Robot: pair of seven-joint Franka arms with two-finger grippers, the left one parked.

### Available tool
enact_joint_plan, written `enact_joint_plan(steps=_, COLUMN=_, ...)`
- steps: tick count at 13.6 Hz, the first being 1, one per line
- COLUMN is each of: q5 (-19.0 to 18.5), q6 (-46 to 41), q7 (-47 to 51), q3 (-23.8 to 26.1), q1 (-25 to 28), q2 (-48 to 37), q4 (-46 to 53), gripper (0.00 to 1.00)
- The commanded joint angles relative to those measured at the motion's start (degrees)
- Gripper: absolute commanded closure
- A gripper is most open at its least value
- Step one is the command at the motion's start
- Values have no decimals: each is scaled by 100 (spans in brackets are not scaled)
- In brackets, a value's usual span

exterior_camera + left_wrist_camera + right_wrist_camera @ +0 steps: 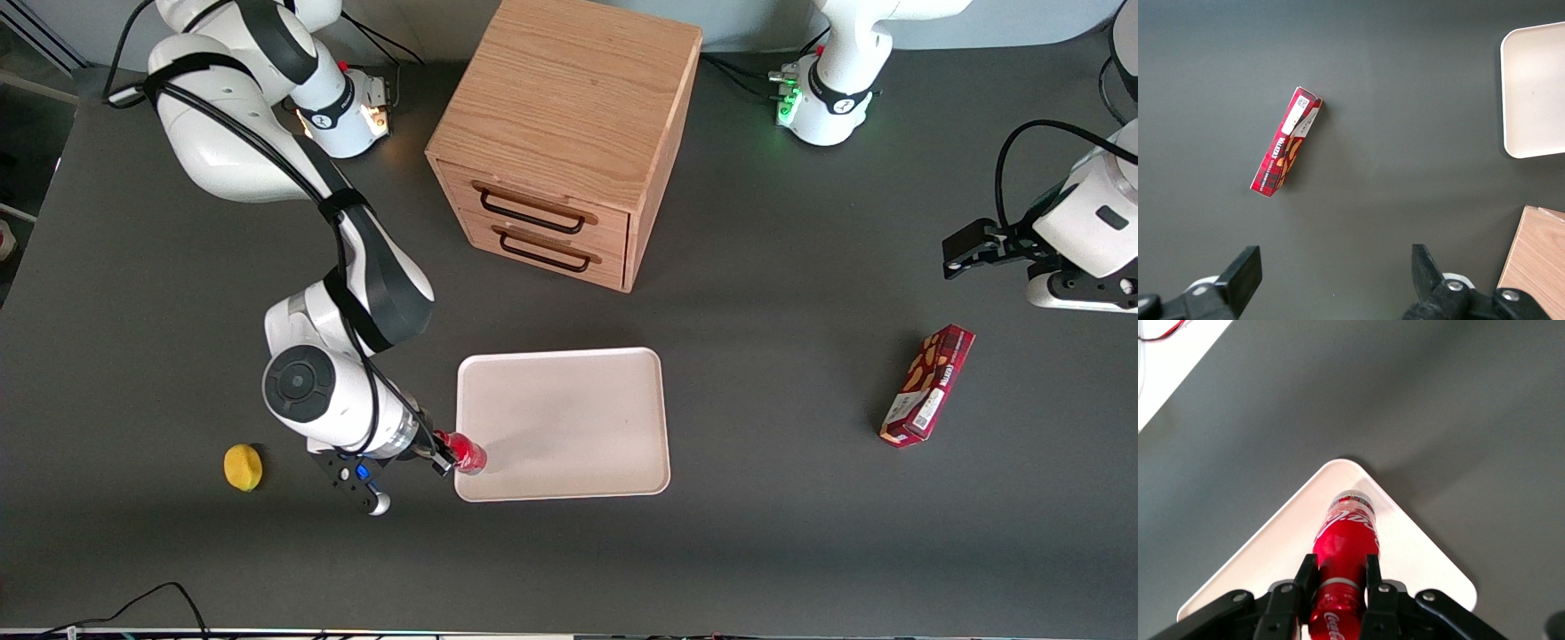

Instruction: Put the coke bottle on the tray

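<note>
The coke bottle (pixel 466 454) is a small red bottle with white script and a clear base. My right gripper (pixel 447 456) is shut on its neck and holds it tilted over the tray's corner nearest the front camera, at the working arm's end. In the right wrist view the bottle (pixel 1346 550) sits between my gripper's (pixel 1339 577) black fingers (pixel 1305 577), base pointing at the tray (pixel 1281 540). The tray (pixel 569 418) is a large off-white rectangle with a low rim. I cannot tell whether the bottle's base touches the tray.
A wooden two-drawer cabinet (pixel 569 133) stands farther from the front camera than the tray. A yellow lemon-like object (pixel 243 467) lies beside my gripper. A red snack box (pixel 927 384) lies toward the parked arm's end, also in the left wrist view (pixel 1286 142).
</note>
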Motion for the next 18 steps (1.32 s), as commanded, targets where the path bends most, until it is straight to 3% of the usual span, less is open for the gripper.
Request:
enact_joint_plan(steps=1, q5=-172, q6=17, q7=265, q3=59, q1=17, q2=183, q4=313, gripper=100)
enact_joint_plan(steps=2, q5=-172, q6=52, q7=265, q3=68, q1=17, q2=201, q4=313, gripper=79)
enact_joint_plan(steps=3, q5=-172, q6=61, q7=248, q3=77, q1=-9, q2=201, q4=304, gripper=23)
enact_joint_plan(steps=4, q5=-172, q6=61, q7=187, q3=86, q1=-44, q2=192, q4=304, gripper=0)
enact_joint_plan(steps=7, q5=-163, q6=-43, q7=107, q3=95, q1=-79, q2=96, q4=313, gripper=0)
enact_joint_plan(steps=9, q5=-146, q6=-655, q7=-215, q3=164, q1=-184, q2=-245, q4=313, gripper=0)
enact_joint_plan(steps=14, q5=-111, q6=-3299, q7=-1857, q3=832, q1=-1018, q2=-2282, q4=138, gripper=0)
enact_joint_plan(steps=18, q5=152, q6=-3981, q7=-3773, q3=466, q1=-1625, q2=-3795, q4=-976, gripper=0)
